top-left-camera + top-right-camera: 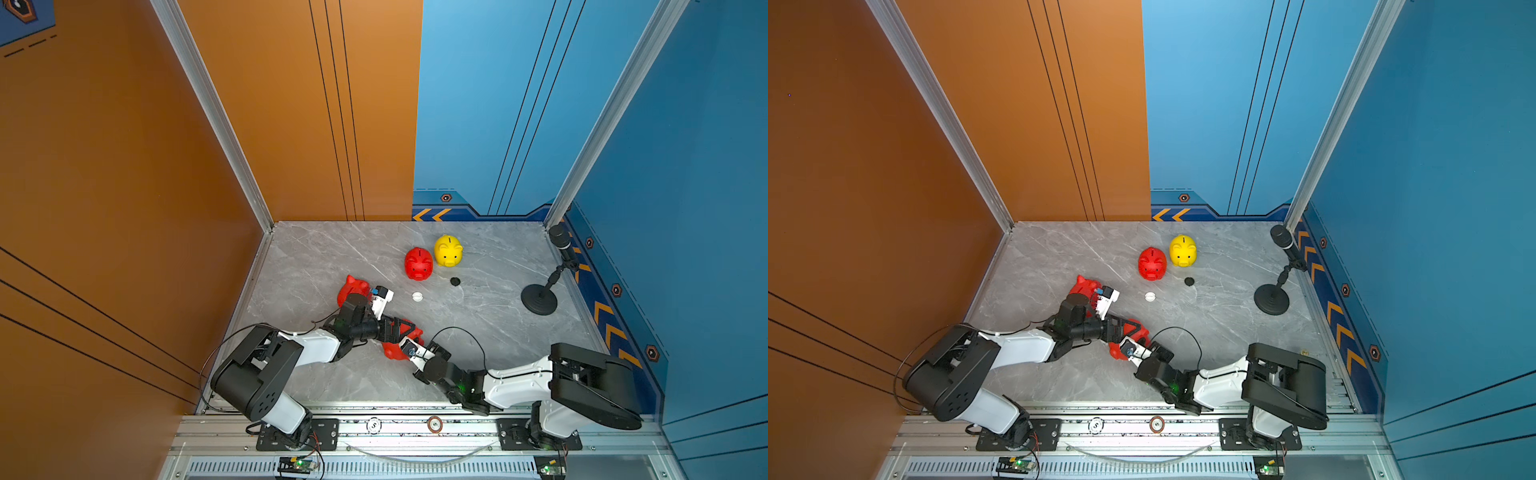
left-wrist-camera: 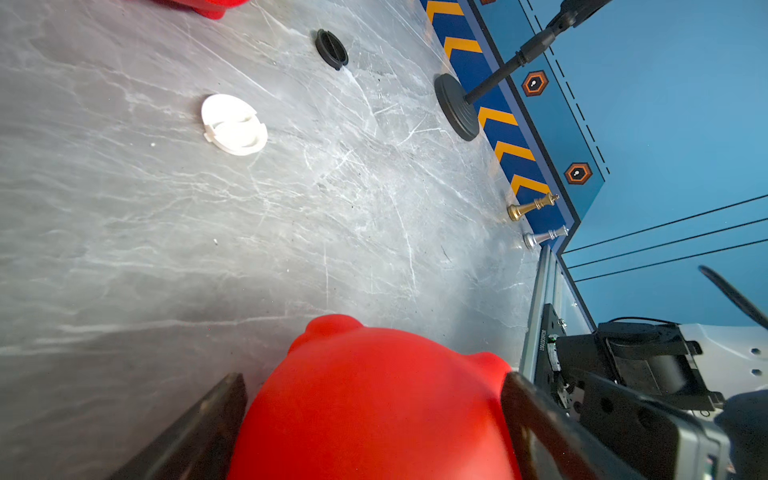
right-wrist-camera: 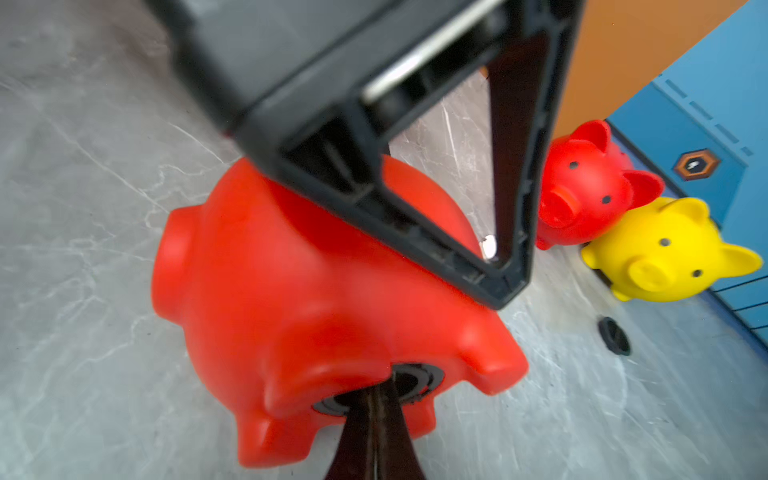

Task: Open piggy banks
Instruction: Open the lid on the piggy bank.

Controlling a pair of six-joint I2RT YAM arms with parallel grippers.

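Observation:
A red piggy bank (image 3: 291, 311) lies on its side near the table's front, belly turned toward my right arm. My left gripper (image 2: 374, 399) straddles its body, with a finger (image 2: 532, 415) pressed against each flank. My right gripper (image 3: 386, 386) is shut, its tips pushed into the round black plug (image 3: 415, 380) in the belly. In both top views the two grippers (image 1: 401, 332) (image 1: 405, 345) meet over this pig (image 1: 392, 351). Another red piggy bank (image 1: 418, 264) and a yellow one (image 1: 448, 250) stand upright farther back. A third red one (image 1: 352, 286) lies behind my left wrist.
A loose white plug (image 1: 417, 296) and a loose black plug (image 1: 455, 281) lie on the marble table (image 1: 478, 332). A black microphone stand (image 1: 539, 297) is at the right wall. A gold chess piece (image 2: 532, 206) and a silver one (image 2: 544, 237) stand by the right edge.

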